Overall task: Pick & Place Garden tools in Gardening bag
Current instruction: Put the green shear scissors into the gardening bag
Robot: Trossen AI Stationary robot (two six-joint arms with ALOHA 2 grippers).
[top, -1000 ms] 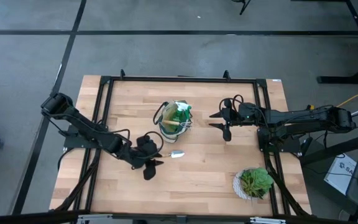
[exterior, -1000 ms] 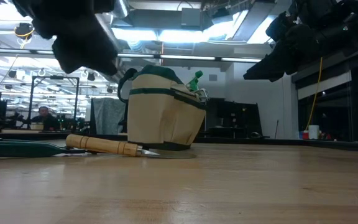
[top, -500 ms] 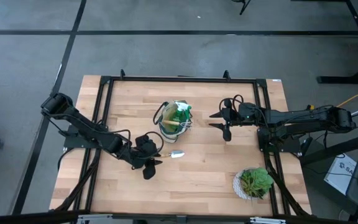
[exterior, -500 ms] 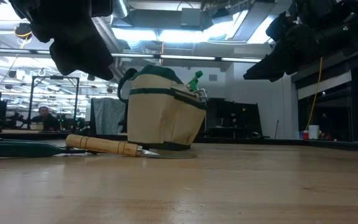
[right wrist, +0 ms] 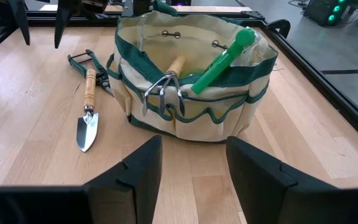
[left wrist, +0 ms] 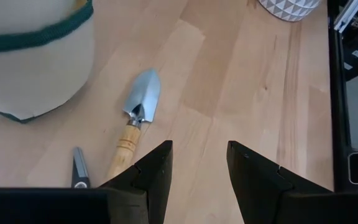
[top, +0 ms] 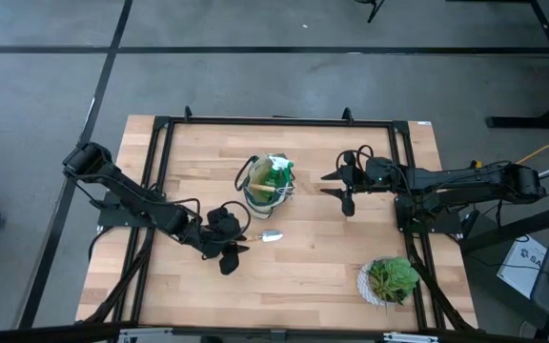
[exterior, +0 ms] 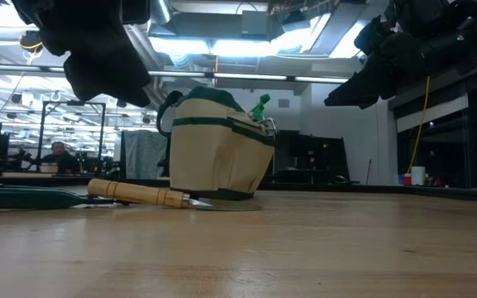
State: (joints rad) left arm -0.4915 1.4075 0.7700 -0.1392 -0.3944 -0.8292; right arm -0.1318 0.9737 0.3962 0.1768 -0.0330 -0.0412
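Gardening bag [right wrist: 191, 93] mid tabletop [top: 332, 257], green tool [right wrist: 219, 59] and hand rake [right wrist: 165, 90] inside. Trowel [left wrist: 137, 121] and shears [right wrist: 87, 63] lie beside it. Left gripper [left wrist: 197, 171] above trowel handle, jaws spread, empty. Right gripper [right wrist: 188, 165] off to the side, jaws spread.

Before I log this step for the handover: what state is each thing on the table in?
gardening bag: upright, open, holding a green tool and a wooden-handled rake.
trowel: lying flat on the table beside the bag.
shears: lying on the table by the trowel's handle.
left gripper: open, empty, above the trowel.
right gripper: open, empty, facing the bag.
potted plant: upright near the table's corner.
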